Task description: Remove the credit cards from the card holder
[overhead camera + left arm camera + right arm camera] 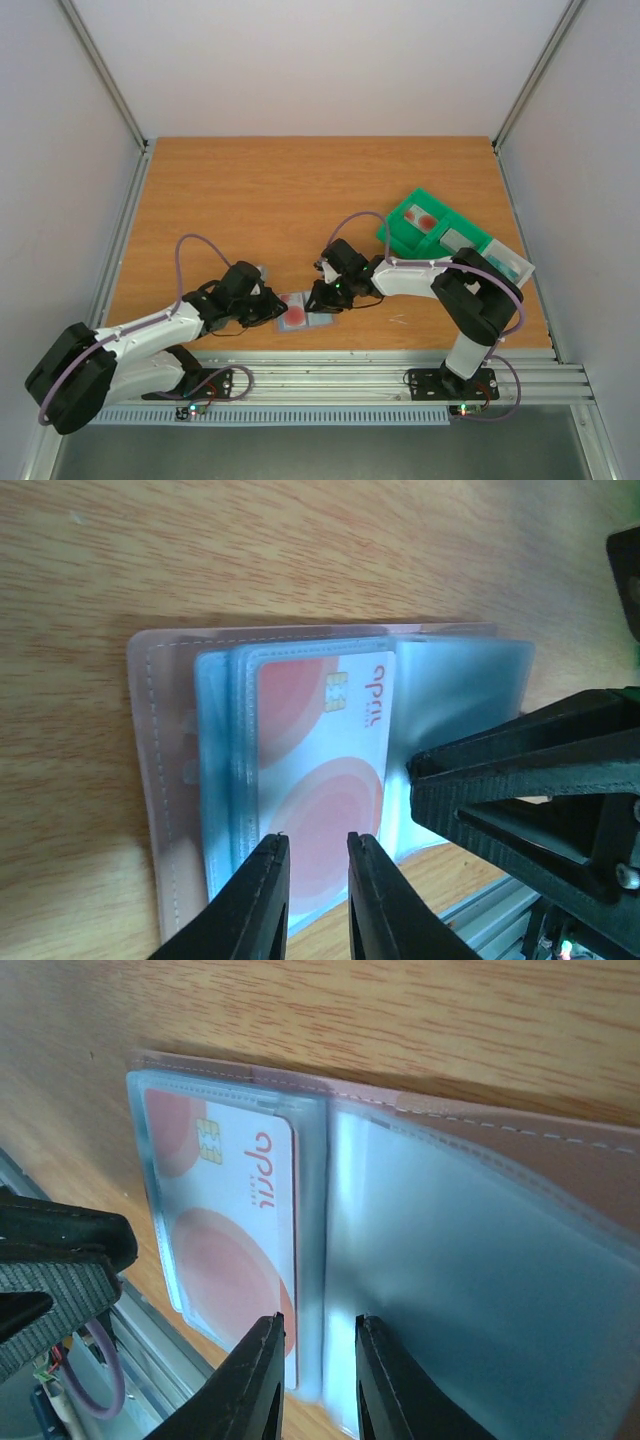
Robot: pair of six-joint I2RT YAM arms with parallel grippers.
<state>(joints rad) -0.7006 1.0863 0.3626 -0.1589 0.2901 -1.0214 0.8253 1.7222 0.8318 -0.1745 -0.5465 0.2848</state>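
Card holder (300,310) under left gripper (318,838) and right gripper (320,1322).
Both slightly apart; only wrist views show the credit card (320,750) chip.

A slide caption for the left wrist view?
Left claw at the edge of the open card holder, a white-and-red card showing.

One credit card (320,770) shows its face through the clear sleeve of the card holder (150,780), and it carries the only writing I can find. Near one short end runs a single word in thin red lower-case letters (378,695), which seems to read "april", though I would not swear to the last letters. The right wrist view shows the same word (258,1175) on the card (235,1250), with a line of much smaller print under it, too fine to read. Beside the word sits a gold chip (210,1140). Two red round marks fill the rest of the white face.
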